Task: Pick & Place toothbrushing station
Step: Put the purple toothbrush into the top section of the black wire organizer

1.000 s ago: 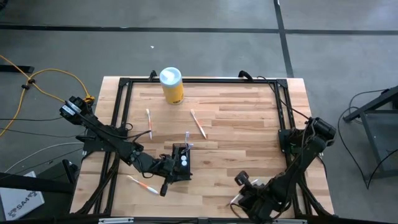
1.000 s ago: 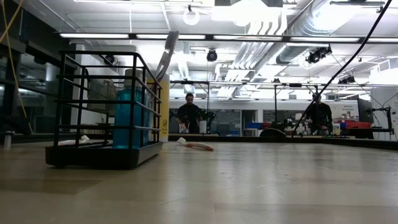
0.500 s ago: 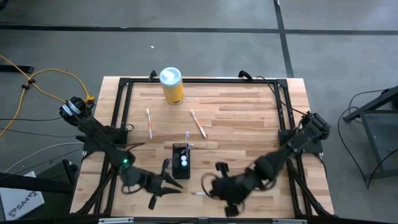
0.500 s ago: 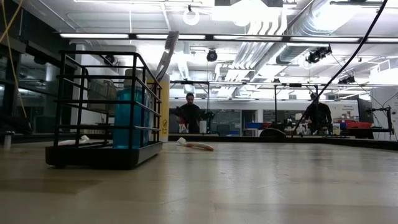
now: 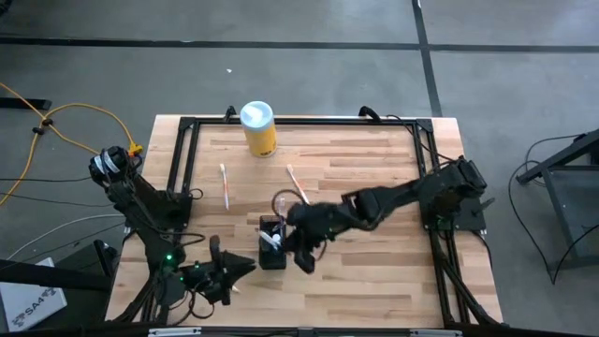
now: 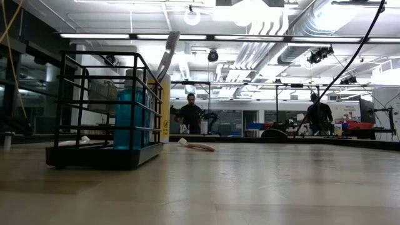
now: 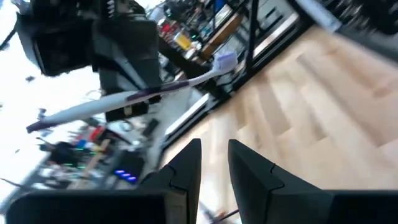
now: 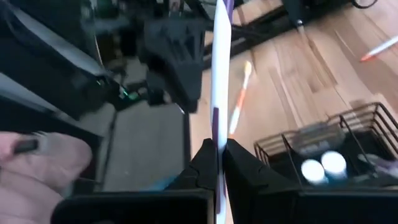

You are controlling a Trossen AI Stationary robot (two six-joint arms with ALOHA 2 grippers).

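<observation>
yellow canister behind station, loose toothbrushes

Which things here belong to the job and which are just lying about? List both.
Job: holder; white toothbrush, clamped in the right gripper beside the holder.
Lying about: yellow canister; three loose toothbrushes on the table; left gripper, open and empty at the table's near edge.

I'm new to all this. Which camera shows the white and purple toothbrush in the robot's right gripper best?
The right wrist view: the toothbrush stands clamped in the right gripper. The left wrist view shows it sideways, blurred. The high view shows only a sliver; the low view shows none.
</observation>
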